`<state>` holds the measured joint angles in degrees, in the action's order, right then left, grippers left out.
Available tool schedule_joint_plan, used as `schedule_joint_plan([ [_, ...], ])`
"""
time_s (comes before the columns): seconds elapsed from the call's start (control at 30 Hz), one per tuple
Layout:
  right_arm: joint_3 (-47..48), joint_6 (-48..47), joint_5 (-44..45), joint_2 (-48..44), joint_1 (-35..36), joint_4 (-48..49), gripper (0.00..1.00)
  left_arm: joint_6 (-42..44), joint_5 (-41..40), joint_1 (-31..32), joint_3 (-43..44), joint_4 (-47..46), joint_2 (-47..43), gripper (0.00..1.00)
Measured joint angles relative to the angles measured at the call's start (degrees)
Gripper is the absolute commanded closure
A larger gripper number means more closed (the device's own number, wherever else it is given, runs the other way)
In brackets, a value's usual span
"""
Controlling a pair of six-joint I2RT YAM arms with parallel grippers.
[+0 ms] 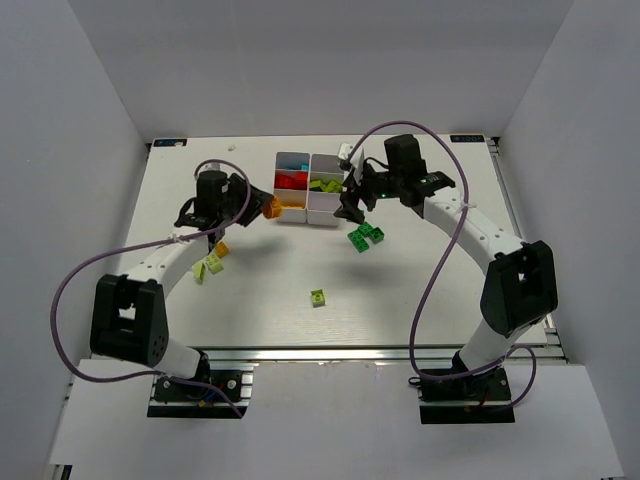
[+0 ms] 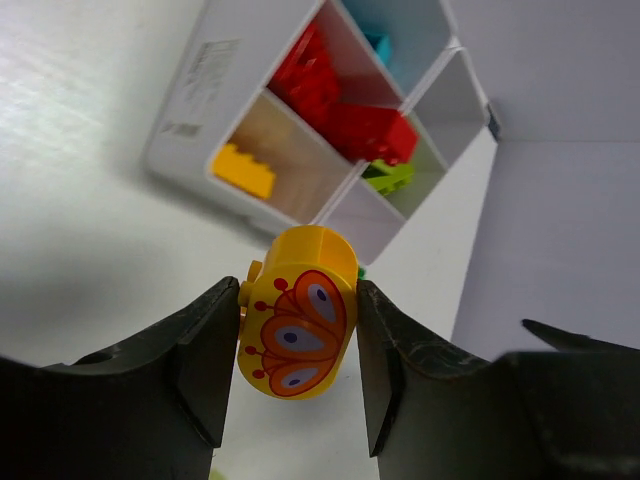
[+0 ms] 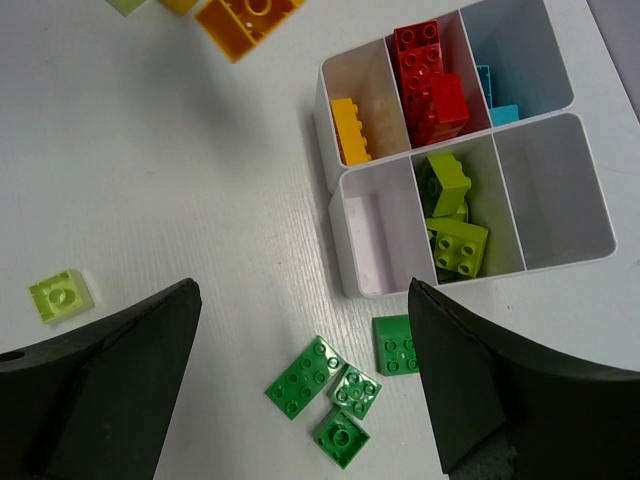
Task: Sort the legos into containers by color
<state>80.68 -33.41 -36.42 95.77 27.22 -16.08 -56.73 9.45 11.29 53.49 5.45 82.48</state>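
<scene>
Surface (image 1: pixel 420 290), white, beneath both arms. Containers (image 3: pixel 342 245) just ahead of the left claw (image 2: pixel 297 320), sorted by colour: red, lime, light blue, one yellow brick (image 3: pixel 350 130), two compartments bare, all laid out fully only from the right wrist and overhead. Left claw pinching an orange-yellow brick (image 2: pixel 305 260), its printed wing pattern visible only from the left wrist; probably held short of the tray for a drop beside the yellow one. Right claw (image 3: pixel 303 300) spread wide, empty, directly above four dark green legos (image 3: pixel 305 375), likely poised to descend. Only from overhead: both claws flanking the tray.
</scene>
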Motion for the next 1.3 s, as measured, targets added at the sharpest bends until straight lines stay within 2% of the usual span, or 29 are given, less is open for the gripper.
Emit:
schedule_joint_plan([
  [0.23,-0.74,0.09,-0.26,-0.35,-0.74,0.39,0.12,-2.49,-2.84,4.59,1.51,-13.46,5.05,0.90],
  [0.4,-0.98,0.07,-0.85,-0.37,-1.29,0.48,0.12,0.68,-7.69,7.52,1.16,-21.99,6.45,0.92],
  [0.77,-0.98,0.11,-1.49,-0.37,-2.27,0.81,0.12,15.50,-16.94,11.08,-0.96,-31.74,8.59,0.97],
  [1.3,-0.98,0.07,-1.51,-0.37,-3.23,0.79,0.12,19.65,-18.78,11.06,-2.34,-38.49,14.78,0.95],
])
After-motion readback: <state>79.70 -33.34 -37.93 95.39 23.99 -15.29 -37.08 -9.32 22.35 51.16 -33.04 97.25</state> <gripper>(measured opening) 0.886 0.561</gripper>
